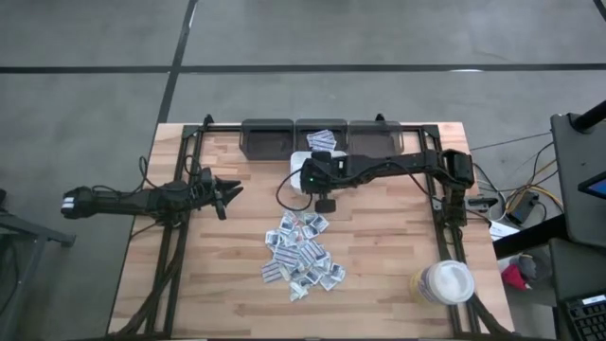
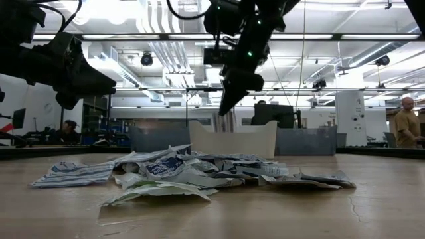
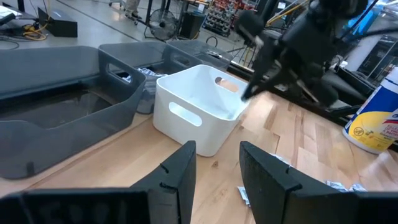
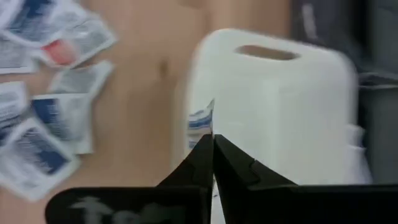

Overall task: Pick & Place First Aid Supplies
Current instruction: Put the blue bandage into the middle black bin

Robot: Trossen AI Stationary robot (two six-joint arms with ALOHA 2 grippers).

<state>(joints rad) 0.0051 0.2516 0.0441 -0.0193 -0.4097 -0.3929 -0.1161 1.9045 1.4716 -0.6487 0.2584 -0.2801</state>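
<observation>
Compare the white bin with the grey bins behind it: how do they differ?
The white bin is opaque and stands in front, nearer the pile of sachets; the grey bins are see-through and line the table's far edge. The white bin looks about as big as the grey ones. All are open-topped with cut-out handles.

Print on the sachets (image 1: 303,254) and tub (image 3: 377,121) is unreadable.
</observation>
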